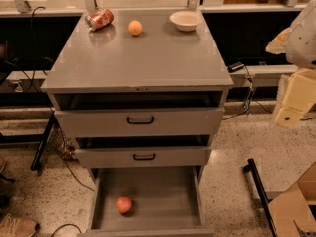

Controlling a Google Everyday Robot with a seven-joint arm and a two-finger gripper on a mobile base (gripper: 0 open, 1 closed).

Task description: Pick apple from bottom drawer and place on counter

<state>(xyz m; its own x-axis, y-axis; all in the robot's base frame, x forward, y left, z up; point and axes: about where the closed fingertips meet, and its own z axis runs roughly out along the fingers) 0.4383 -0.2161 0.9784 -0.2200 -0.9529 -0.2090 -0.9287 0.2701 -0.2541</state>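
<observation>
Pincer (291,107): cream-coloured, at the right edge of the view, off the cabinet's right side, about level with the top drawer; well apart from the apple; it is wide open
Bottom drawer (163,194): nearest and lowest of three; pulled far out toward the camera; plain grey floor open to view
Apple (124,204): red with a paler patch; lies on the bottom drawer's floor, left of the middle and toward the front; touches no wall
Cardboard box (296,206): on the speckled floor at lower right, flaps open; a black bar stands just to its left
Middle drawer (143,157): shallow, black handle; drawn out a little, a dark gap above it
Top drawer (140,121): shallow, black handle; also drawn out partway under the overhanging edge
Table (143,58): smooth grey cabinet top, slightly glossy; its near part is bare
Orange fruit (135,27): small, round; toward the far edge, left of centre
Soda can (99,19): red; lying on its side at the far left corner, near the orange fruit
Bowl (185,20): pale, upright; far right of the table, apart from the fruit
</observation>
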